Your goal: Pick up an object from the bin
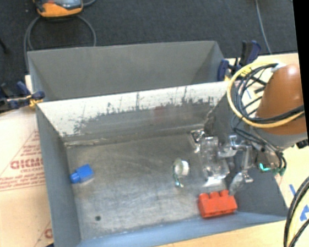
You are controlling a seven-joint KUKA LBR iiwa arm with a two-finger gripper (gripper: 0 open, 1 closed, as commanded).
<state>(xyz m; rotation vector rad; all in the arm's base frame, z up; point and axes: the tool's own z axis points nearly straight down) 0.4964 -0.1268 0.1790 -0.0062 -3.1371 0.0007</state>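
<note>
My gripper [214, 160] hangs low over the right part of the bin, close to the right wall. Just left of it lies a small clear, silvery rounded thing [180, 168] on the bin floor. A red-orange toy brick [217, 203] with studs on top lies directly below the gripper in the view, near the bin's front right corner. Neither thing is seen inside the gripper.
A small blue block [81, 174] lies far off at the left side of the bin floor, near the left wall. The arm with its orange dome and looped cables comes in over the bin's right rim.
</note>
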